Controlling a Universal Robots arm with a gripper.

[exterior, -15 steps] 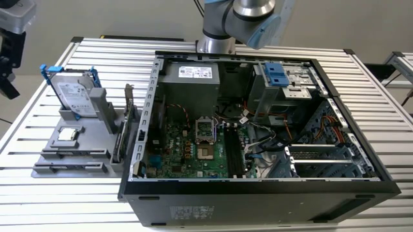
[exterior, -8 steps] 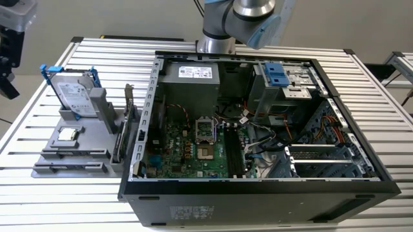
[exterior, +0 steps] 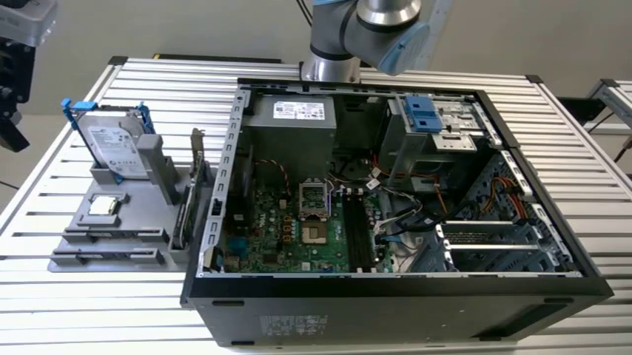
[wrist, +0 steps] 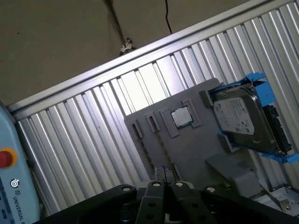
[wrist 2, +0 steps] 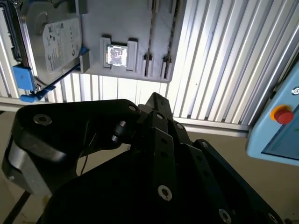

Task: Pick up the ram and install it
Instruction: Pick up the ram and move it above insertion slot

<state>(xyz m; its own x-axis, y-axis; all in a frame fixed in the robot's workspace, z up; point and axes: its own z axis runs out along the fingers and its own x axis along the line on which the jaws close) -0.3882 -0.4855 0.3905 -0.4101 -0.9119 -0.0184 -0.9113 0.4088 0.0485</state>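
The ram point(exterior: 182, 211) stands on its edge in a slot of the grey fixture point(exterior: 109, 222), left of the open computer case point(exterior: 395, 288). In the second wrist view the ram point(wrist 2: 153, 28) is a thin edge-on strip. A taller dark card point(exterior: 203, 174) with a metal bracket stands just beside it. The motherboard point(exterior: 286, 237) lies flat inside the case, with long black slots point(exterior: 357, 233) near its middle. My arm point(exterior: 375, 29) rises out of the top of the exterior view. The black gripper point(wrist 2: 156, 105) point(wrist: 163, 186) hangs high above the fixture, well apart from the ram.
A silver hard drive in a blue frame point(exterior: 114, 144) stands at the fixture's far end. A square chip point(exterior: 103, 205) lies on the fixture. Cables and a drive cage point(exterior: 439, 126) crowd the case's right side in the exterior view. A pendant with a red button point(wrist 2: 282, 114) sits beyond the slatted table point(exterior: 99, 310).
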